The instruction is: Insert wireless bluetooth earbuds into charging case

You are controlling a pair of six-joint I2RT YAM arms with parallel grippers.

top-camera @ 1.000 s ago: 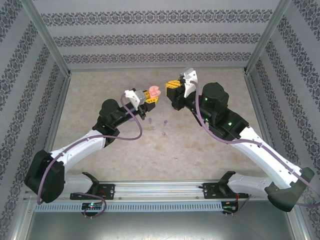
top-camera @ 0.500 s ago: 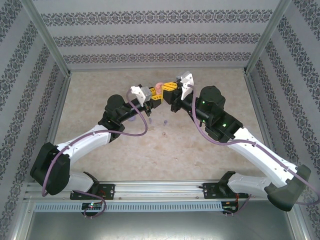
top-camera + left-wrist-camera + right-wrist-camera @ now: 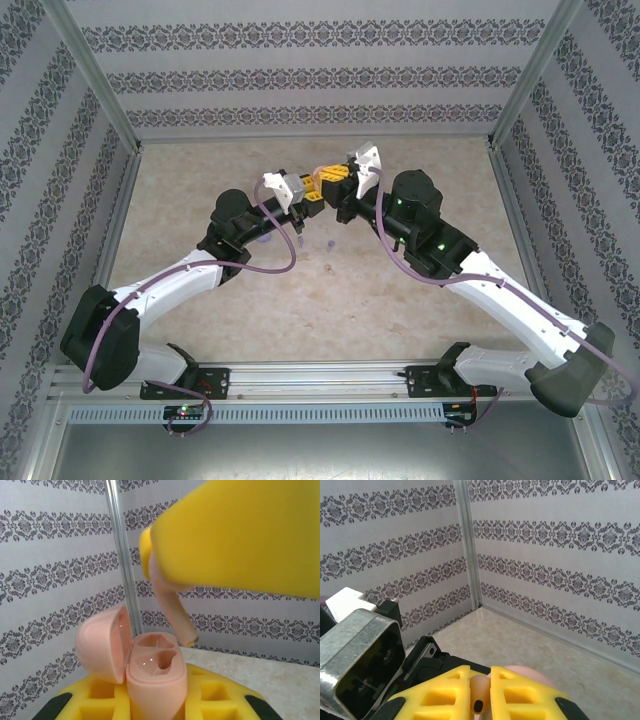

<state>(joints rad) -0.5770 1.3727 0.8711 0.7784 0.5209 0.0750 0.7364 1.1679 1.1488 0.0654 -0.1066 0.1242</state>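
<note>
In the left wrist view, my left gripper (image 3: 155, 707) is shut on an open pale pink charging case (image 3: 155, 672), which stands upright with its lid (image 3: 100, 642) swung left. Both of its sockets are bare. A pale pink earbud (image 3: 175, 607) hangs stem-down just above the case and a little to its right, pinched by my right gripper's yellow fingers (image 3: 235, 535). In the right wrist view, my right gripper (image 3: 480, 695) is shut on that earbud (image 3: 480, 690), with the case (image 3: 532, 674) just beyond. From above, the left gripper (image 3: 308, 192) and the right gripper (image 3: 335, 180) meet mid-table.
Two tiny lilac earbuds (image 3: 328, 243) (image 3: 300, 241) lie on the beige table (image 3: 400, 320) just near of the grippers. Patterned walls close the back and both sides, with a metal post (image 3: 122, 555) in the corner. The left wrist's camera block (image 3: 360, 660) sits close to the right gripper.
Both grippers have come together at mid-table. The left one carried the case right and farther back, and the right one brought the earbud left until it was over the case.
</note>
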